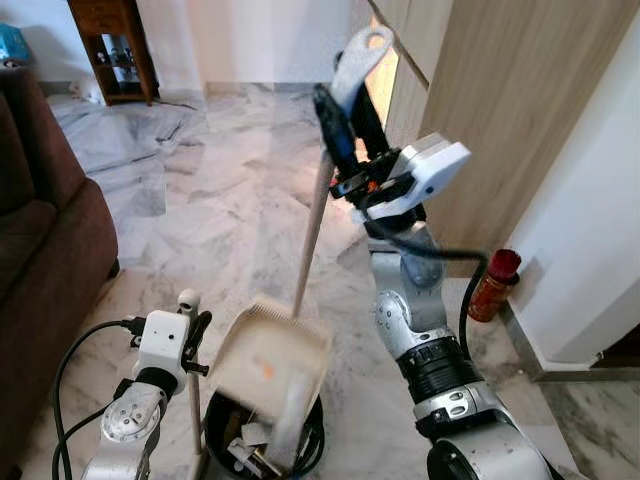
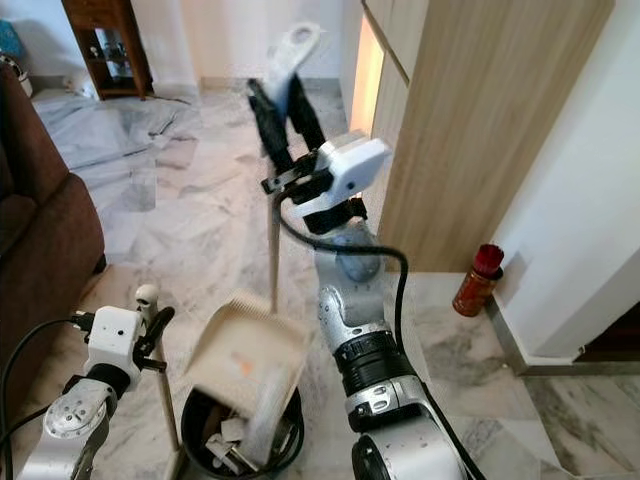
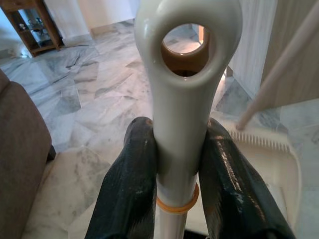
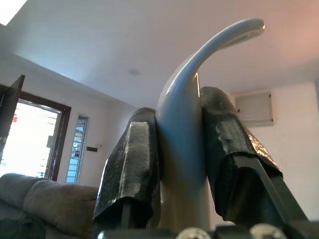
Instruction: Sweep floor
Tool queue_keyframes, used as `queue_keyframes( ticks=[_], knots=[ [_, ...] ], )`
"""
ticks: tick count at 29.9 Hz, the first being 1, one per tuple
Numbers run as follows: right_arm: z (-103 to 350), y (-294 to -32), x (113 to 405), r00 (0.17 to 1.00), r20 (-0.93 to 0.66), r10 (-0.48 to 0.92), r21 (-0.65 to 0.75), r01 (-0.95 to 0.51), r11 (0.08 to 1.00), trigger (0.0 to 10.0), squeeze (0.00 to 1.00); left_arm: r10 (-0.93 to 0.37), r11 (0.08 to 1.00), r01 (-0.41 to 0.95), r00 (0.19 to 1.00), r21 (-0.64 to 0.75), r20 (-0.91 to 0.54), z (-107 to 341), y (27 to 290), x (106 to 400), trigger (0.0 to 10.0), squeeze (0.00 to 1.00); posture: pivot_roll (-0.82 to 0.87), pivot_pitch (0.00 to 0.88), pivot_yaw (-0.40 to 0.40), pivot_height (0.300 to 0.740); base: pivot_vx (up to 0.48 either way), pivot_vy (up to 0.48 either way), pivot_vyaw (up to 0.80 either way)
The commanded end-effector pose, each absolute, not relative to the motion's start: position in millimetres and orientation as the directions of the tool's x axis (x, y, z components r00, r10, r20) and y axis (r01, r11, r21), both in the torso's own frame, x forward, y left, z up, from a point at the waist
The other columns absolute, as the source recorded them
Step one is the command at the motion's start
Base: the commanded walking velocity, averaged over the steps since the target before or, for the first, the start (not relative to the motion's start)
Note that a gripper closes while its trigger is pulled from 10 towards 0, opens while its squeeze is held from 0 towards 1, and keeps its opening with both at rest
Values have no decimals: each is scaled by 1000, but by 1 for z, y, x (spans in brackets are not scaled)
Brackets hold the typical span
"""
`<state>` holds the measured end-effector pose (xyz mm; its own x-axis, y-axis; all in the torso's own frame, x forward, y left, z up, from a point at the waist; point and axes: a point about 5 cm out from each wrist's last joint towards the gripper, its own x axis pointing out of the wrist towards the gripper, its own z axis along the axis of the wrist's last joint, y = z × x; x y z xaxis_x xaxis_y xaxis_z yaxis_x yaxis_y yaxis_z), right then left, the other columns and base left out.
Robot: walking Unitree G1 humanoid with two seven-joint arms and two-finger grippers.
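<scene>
Gripping the dustpan handle (image 1: 352, 70), the right hand (image 1: 345, 115) is clamped; left hand (image 1: 195, 325) pinches the broom handle (image 3: 187, 124).

Marble floor (image 1: 230, 210), black bin (image 1: 312, 440), red bottle (image 1: 493, 285) nr wall

Dustpan (image 1: 268, 362) tilted over bin (image 1: 312, 440), bottom centre. Sofa (image 1: 45, 250) left edge. Shelf unit (image 1: 115, 45) upper left. Bottle (image 1: 493, 285) right, beside wall.
</scene>
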<state>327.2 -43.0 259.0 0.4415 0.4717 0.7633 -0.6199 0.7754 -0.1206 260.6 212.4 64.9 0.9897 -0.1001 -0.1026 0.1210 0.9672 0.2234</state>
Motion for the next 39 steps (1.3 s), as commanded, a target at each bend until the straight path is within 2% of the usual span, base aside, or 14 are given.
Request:
queue_keyframes(
  ticks=[1, 7, 11, 20, 28, 37, 39],
  knots=[
    [272, -40, 321, 390, 811, 436, -114, -627, 771, 10000, 0, -111, 958, 133, 989, 254, -99, 66, 214, 260, 10000, 0, 139, 0, -4, 740, 0, 0, 0],
    [274, -39, 319, 374, 825, 423, -114, -623, 773, 10000, 0, -108, 958, 130, 989, 256, -99, 67, 216, 259, 10000, 0, 143, 0, -3, 740, 0, 0, 0],
    [275, -41, 317, 356, 833, 424, -171, -563, 809, 10000, 0, -108, 957, 130, 989, 258, -99, 67, 217, 259, 10000, 0, 143, 0, -1, 740, 0, 0, 0],
    [275, -43, 317, 365, 844, 394, -160, -529, 833, 10000, 0, -108, 957, 131, 989, 260, -100, 67, 217, 259, 10000, 0, 146, 0, -1, 740, 0, 0, 0],
    [278, -44, 315, 341, 856, 389, -213, -452, 866, 10000, 0, -102, 957, 124, 990, 263, -97, 68, 218, 260, 10000, 0, 151, 0, -5, 740, 0, 0, 0],
    [277, -47, 318, 375, 858, 351, -178, -424, 888, 10000, 0, -104, 957, 127, 990, 259, -99, 67, 217, 260, 10000, 0, 151, 0, -8, 740, 0, 0, 0],
    [276, -48, 321, 400, 858, 321, -128, -439, 889, 10000, 0, -105, 957, 128, 989, 260, -100, 67, 217, 260, 10000, 0, 154, 0, -10, 740, 0, 0, 0]
  ],
)
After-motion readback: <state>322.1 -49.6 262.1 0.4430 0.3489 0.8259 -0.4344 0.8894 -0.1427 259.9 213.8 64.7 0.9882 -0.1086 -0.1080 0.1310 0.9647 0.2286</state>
